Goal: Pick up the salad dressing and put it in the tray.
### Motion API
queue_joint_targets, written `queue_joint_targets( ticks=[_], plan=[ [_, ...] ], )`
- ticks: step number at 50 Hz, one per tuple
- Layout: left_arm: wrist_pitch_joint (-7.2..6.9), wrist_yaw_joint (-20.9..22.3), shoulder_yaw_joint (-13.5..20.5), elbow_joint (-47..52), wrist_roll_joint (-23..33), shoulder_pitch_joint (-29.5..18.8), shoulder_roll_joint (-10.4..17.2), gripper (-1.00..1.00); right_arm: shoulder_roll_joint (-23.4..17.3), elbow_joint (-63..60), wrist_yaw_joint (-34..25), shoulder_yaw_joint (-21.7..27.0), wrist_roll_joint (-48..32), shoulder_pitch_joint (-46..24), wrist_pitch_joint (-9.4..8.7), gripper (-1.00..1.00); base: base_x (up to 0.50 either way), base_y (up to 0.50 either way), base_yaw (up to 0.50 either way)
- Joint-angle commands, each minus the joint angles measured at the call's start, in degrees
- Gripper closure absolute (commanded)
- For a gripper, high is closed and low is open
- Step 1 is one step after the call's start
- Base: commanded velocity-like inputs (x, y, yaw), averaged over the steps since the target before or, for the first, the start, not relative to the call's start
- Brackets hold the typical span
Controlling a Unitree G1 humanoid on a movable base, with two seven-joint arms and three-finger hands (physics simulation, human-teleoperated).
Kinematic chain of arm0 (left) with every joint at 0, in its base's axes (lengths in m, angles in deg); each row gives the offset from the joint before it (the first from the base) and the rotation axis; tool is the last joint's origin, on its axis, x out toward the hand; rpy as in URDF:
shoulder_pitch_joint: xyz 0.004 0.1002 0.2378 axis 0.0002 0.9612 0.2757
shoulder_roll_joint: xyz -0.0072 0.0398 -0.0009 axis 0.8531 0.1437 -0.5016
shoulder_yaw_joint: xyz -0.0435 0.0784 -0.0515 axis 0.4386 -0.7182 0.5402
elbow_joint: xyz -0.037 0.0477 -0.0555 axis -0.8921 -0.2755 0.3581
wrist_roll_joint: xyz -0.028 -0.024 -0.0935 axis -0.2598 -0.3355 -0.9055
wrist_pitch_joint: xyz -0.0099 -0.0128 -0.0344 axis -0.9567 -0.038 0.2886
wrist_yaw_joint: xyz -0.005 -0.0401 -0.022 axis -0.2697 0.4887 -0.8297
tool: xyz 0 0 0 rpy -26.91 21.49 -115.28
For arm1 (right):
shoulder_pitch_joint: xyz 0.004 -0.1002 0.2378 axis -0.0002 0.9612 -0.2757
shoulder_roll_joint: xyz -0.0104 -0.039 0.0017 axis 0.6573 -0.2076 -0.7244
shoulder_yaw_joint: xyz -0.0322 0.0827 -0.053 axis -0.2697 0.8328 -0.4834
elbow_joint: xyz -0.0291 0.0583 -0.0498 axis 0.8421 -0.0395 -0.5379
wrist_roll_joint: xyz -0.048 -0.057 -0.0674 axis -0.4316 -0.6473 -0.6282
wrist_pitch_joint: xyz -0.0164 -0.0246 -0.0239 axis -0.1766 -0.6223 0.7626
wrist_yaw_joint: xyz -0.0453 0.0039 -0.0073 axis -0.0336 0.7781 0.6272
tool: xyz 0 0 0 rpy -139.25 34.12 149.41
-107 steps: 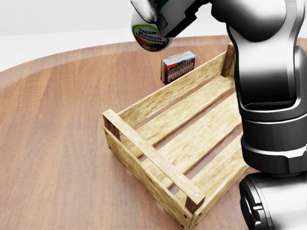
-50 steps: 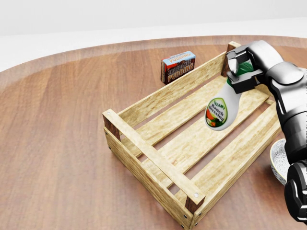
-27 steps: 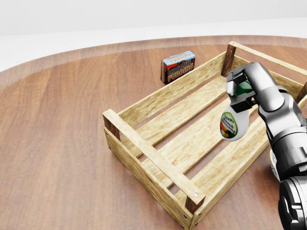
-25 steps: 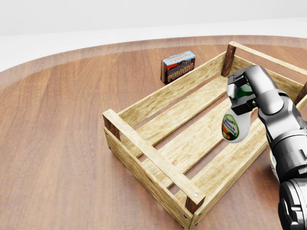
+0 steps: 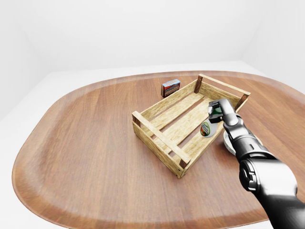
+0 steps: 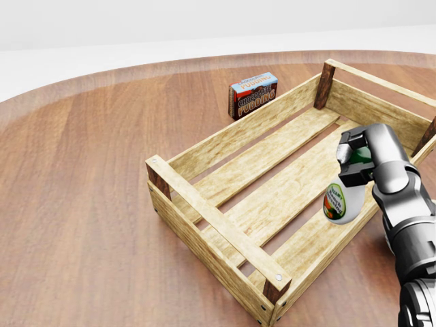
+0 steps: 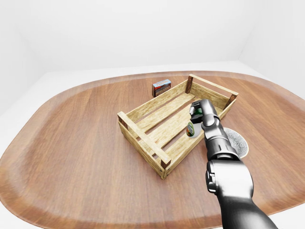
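We see the right hand [image 6: 359, 162] clamped on the green cap of the salad dressing [image 6: 343, 201], a white bottle hanging base-down over the tray's [image 6: 204, 216] slats by its right-hand rail in the head view; its green-and-orange label is too small to read. Beyond the tray stands 1 box [image 6: 253, 95] lettered "PUDDING", and a speckled bowl [image 7: 237, 141] sits right of the arm.

Head view close, downward; eye views wider, sharing tray [image 6: 204, 208].
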Motion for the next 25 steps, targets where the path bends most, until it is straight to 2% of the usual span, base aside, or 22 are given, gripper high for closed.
queue_joint_targets(
  ticks=[1,12,13,15,25],
  plan=[
    [0.00,0.1,-0.1,-0.2,0.1,0.1,-0.2,-1.00,0.0,1.7,1.1,-1.3,-0.2,3.2,-0.01,1.00,0.00,0.00,0.00],
    [0.00,0.1,0.2,0.3,0.0,0.2,-0.2,-1.00,0.3,1.9,1.5,-1.4,-0.5,4.0,-0.01,1.00,0.00,0.00,0.00],
    [0.00,0.1,0.1,0.2,0.1,0.2,-0.2,-1.00,0.2,2.0,-0.2,-1.3,-0.3,4.0,-0.01,-1.00,0.00,0.00,0.00],
    [0.00,0.1,0.1,0.1,0.1,0.2,-0.3,-1.00,0.2,2.1,1.3,-1.2,-0.5,4.2,-0.01,-1.00,0.00,0.00,0.00],
    [0.00,0.0,0.1,0.6,0.1,0.2,-0.3,-1.00,0.7,2.3,1.0,-1.2,-0.5,5.4,-0.01,-1.00,0.00,0.00,0.00]
  ],
)
